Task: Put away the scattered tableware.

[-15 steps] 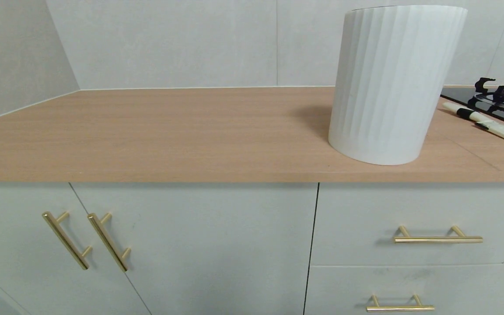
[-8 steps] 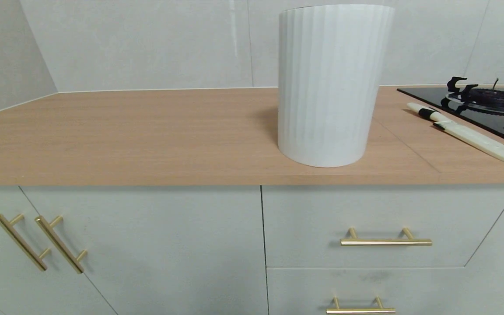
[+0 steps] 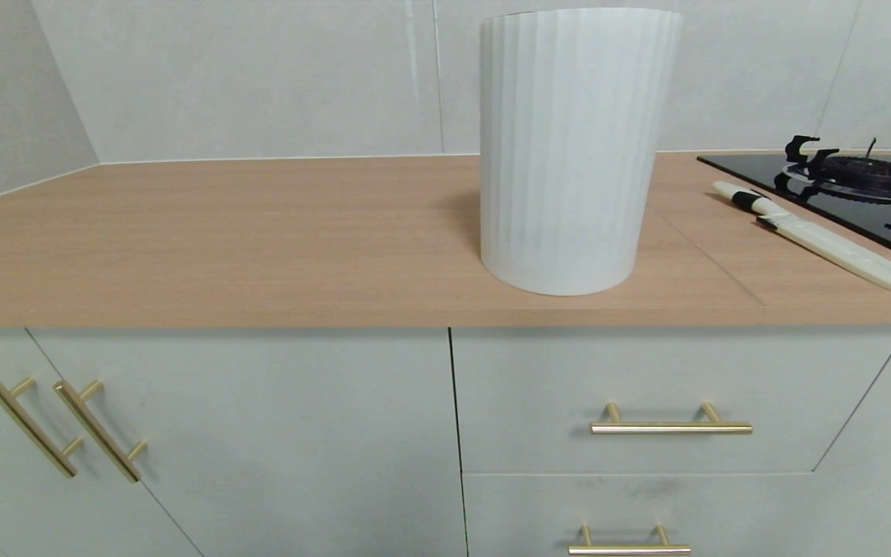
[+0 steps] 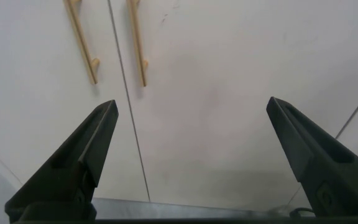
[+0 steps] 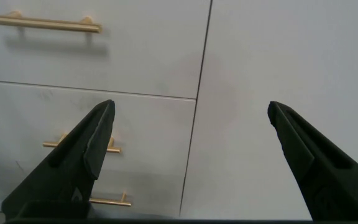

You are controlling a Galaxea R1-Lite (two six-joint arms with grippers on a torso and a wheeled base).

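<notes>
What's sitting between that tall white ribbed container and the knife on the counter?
Nothing: in the head view, the stretch of wooden countertop between the container and the knife is bare, crossed only by a thin seam.

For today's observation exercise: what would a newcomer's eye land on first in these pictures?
The tall white ribbed container stands upright near the wooden counter's front edge, dominating the head view. To its right a cream knife lies flat beside the black hob.

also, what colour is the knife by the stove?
The knife is cream-white, with black bands at the handle end; clearest in the head view.
</notes>
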